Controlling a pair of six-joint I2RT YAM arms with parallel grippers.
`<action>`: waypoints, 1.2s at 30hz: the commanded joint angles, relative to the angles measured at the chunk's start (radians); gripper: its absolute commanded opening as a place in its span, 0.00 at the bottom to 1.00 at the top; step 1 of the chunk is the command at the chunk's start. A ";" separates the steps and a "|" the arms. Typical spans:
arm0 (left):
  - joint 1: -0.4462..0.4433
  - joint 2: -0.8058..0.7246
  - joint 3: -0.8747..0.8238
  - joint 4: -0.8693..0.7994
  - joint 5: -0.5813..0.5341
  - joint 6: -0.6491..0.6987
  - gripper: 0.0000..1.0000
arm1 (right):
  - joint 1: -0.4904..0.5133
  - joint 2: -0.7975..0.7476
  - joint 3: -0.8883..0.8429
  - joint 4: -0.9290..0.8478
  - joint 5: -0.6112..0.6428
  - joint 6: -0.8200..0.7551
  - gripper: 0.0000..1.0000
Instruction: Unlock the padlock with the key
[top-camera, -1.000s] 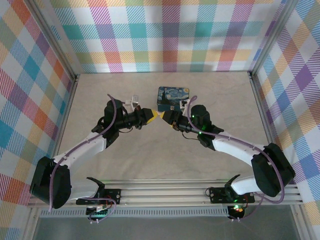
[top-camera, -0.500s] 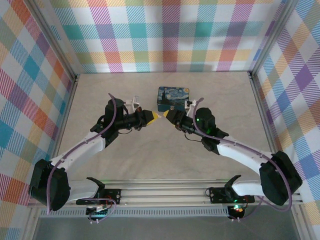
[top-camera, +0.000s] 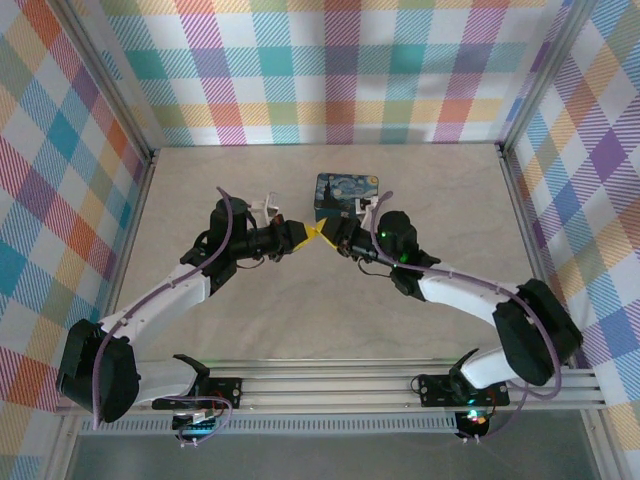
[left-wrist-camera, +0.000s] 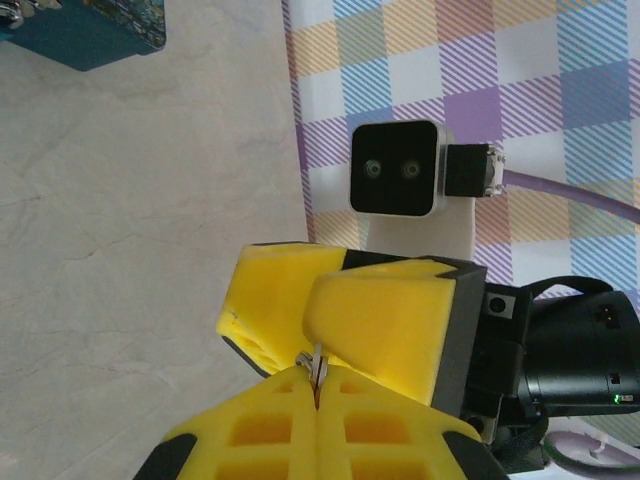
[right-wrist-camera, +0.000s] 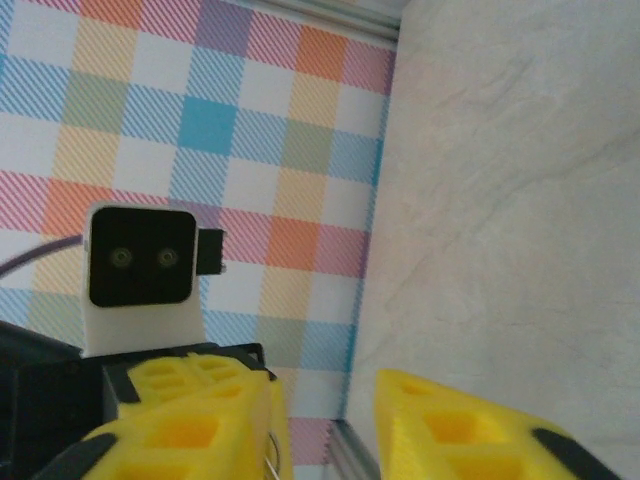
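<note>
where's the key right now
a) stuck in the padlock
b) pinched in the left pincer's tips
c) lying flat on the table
b: in the left wrist view the thin metal key pokes out from between the shut tips of the left pincer, up off the table and well apart from the padlock.

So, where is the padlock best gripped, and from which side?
Probably across its narrower span, one finger on each side, coming from the front: the padlock is at the clasp on the tin box's front side.
</note>
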 joint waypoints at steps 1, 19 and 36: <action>-0.008 -0.045 -0.003 0.043 0.018 -0.013 0.00 | 0.008 0.048 0.014 0.173 -0.059 0.081 0.21; 0.010 -0.071 -0.041 0.011 -0.040 -0.013 0.00 | 0.013 0.012 -0.041 0.183 -0.026 0.111 0.29; 0.026 -0.131 -0.053 -0.085 -0.078 0.061 0.00 | 0.048 0.075 -0.015 0.282 -0.063 0.087 0.00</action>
